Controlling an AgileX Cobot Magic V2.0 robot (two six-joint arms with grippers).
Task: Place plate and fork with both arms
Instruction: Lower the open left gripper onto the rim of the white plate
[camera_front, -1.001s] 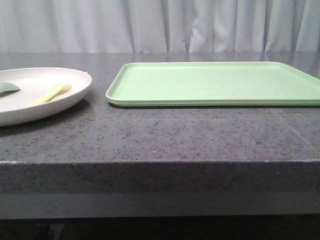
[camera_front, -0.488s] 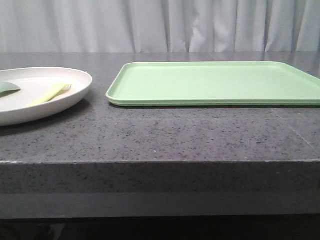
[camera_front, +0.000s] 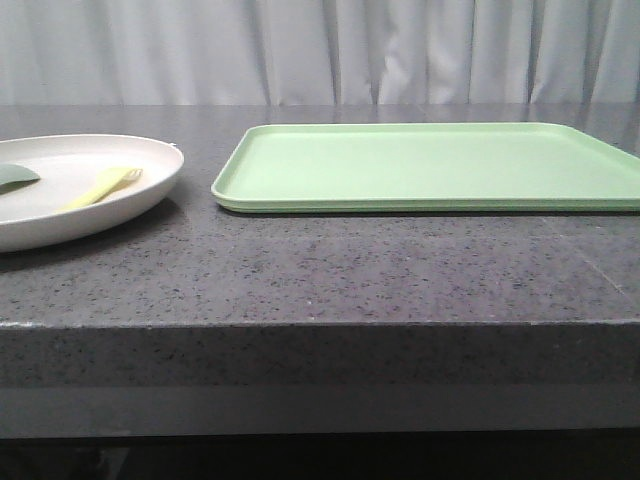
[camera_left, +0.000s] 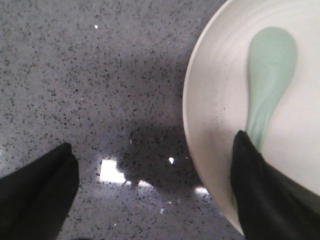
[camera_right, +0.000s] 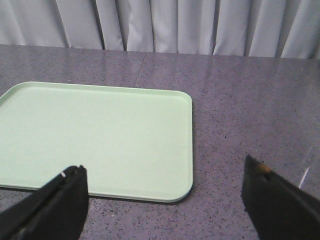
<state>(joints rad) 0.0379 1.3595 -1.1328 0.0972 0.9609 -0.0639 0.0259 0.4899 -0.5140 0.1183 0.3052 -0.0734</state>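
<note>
The cream-white plate (camera_front: 150, 195) lies at the left of the dark counter. The pale-yellow fork (camera_front: 100, 187) lies on it beside a grey-green spoon (camera_front: 15, 177). In the left wrist view my left gripper (camera_left: 155, 165) is open over the plate's rim (camera_left: 200, 150): one finger is above the bare counter, the other above the plate at the spoon's handle (camera_left: 270, 75). The fork is out of that view. My right gripper (camera_right: 165, 187) is open and empty above the counter near a corner of the light-green tray (camera_right: 100, 135). Neither gripper shows in the front view.
The light-green tray (camera_front: 430, 165) lies on the counter right of the plate, with a narrow gap between them. The counter's front edge (camera_front: 320, 325) runs across the front view. White curtains hang behind the counter.
</note>
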